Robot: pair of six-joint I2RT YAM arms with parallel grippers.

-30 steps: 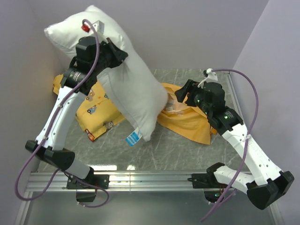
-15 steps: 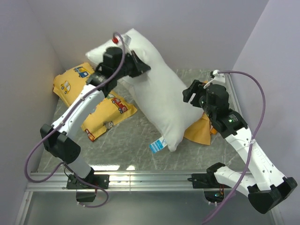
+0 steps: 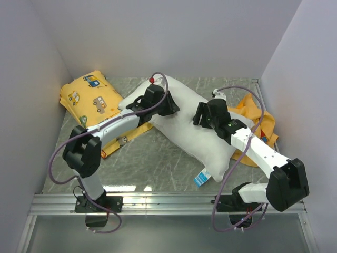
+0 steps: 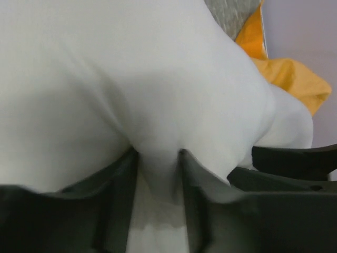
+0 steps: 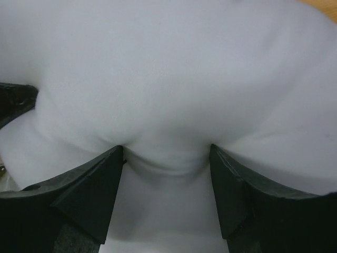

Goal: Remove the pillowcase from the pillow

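The plain white pillow (image 3: 192, 138) lies flat across the middle of the table, its blue-and-white tag (image 3: 200, 178) at the near end. My left gripper (image 3: 171, 107) is partly open around a pinch of the pillow's fabric near its far left end; the left wrist view shows the fold between the jaws (image 4: 158, 158). My right gripper (image 3: 200, 114) is open, its jaws wide apart and pressed into the pillow's top (image 5: 167, 158). The orange pillowcase (image 3: 259, 118) lies crumpled at the far right, off the pillow and partly behind my right arm. It also shows in the left wrist view (image 4: 295, 84).
A smaller yellow pillow printed with little cars (image 3: 87, 95) lies at the far left, partly under my left arm. Walls close the table on the left, back and right. A metal rail (image 3: 168, 200) runs along the near edge.
My left arm swung the pillow from raised at the left down to the table's middle. My right arm moved down onto the pillow. The pillowcase now lies at the far right.
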